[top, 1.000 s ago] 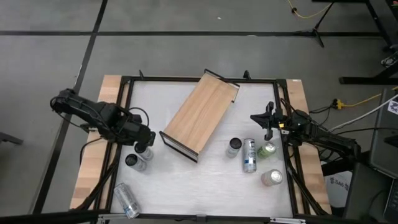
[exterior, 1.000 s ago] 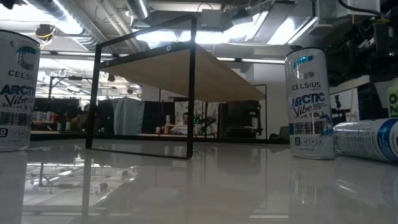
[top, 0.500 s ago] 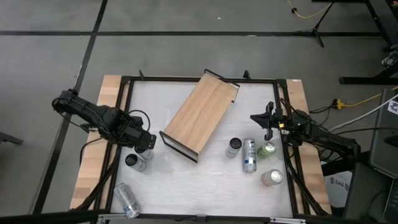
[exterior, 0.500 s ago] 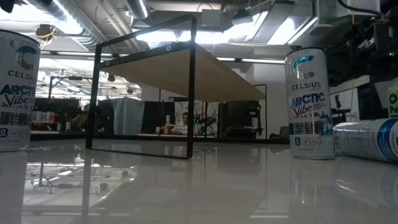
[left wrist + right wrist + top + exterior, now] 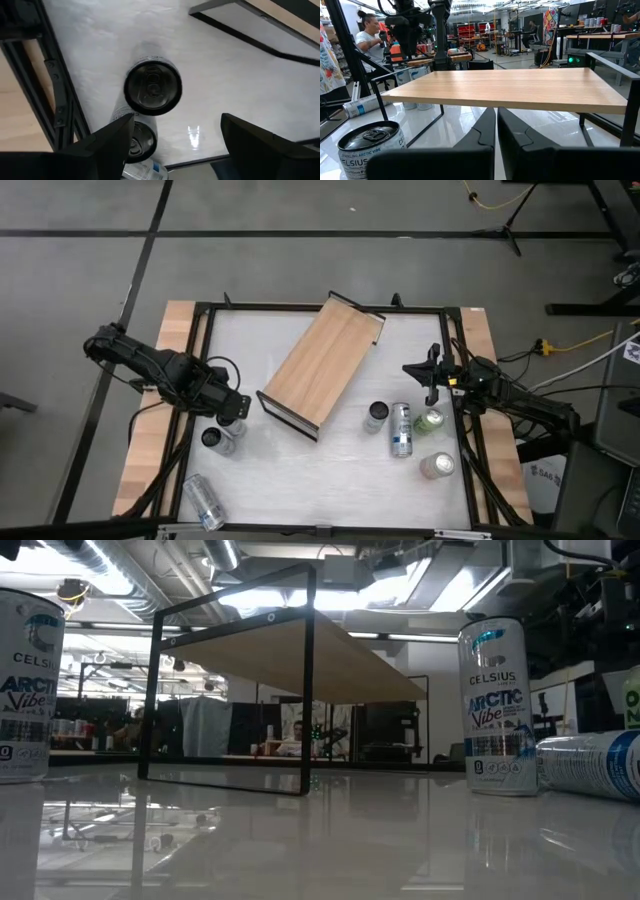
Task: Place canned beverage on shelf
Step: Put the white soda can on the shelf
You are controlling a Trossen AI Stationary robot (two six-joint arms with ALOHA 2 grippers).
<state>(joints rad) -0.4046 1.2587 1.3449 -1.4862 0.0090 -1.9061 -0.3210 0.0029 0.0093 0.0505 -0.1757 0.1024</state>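
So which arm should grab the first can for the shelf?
Left, probably. The left gripper hangs open directly above an upright can, beside the shelf. The right gripper, fingers together, waits at the table's right edge.

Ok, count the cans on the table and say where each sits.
7. Left: one upright can below the left pincer, a second upright can beside it, a lying can at the corner. Right: upright dark-topped can, lying silver can, green can, front-right can. None seems hidden.
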